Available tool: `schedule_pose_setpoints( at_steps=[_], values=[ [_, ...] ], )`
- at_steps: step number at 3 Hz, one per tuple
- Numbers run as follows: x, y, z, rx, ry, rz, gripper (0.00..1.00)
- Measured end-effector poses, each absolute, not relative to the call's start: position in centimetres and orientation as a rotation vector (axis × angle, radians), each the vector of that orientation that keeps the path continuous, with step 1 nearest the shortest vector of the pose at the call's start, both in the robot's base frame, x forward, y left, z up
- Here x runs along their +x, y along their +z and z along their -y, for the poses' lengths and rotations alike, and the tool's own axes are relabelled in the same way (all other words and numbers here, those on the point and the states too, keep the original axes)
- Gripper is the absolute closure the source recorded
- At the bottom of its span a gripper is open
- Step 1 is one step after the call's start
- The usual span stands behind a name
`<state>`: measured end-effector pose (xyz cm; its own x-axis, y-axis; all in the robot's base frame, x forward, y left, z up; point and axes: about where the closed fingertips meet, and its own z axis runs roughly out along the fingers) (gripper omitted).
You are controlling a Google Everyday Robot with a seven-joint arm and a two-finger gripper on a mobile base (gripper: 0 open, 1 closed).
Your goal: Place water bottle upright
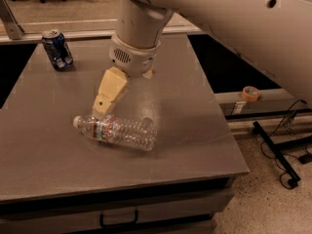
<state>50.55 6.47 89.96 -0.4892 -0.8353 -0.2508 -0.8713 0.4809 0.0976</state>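
Note:
The water bottle (116,131) lies on its side on the grey table (190,111), white cap pointing left, label near the cap end. My gripper (101,106) hangs from the big white arm with its cream fingers pointing down-left. Its tips are just above the bottle's label end, near the neck, very close to or touching it. The bottle rests on the table.
A blue soda can (57,49) stands upright at the table's far left corner. A roll of orange tape (250,93) sits on a ledge to the right. A black stand base and cables (281,150) lie on the floor at right. A drawer handle (118,221) is below the table front.

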Motion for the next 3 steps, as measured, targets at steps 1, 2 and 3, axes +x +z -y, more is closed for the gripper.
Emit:
schedule_pose_setpoints(
  at_steps=[1,2,3],
  values=[
    [50.1,88.1,-8.0,-1.533,0.358,-2.538,0.00],
    [49.7,85.9,-9.7,-1.603,0.337,-2.523,0.00],
    [49.4,84.7,-11.4,-1.658,0.219,-2.483,0.00]
  ],
)
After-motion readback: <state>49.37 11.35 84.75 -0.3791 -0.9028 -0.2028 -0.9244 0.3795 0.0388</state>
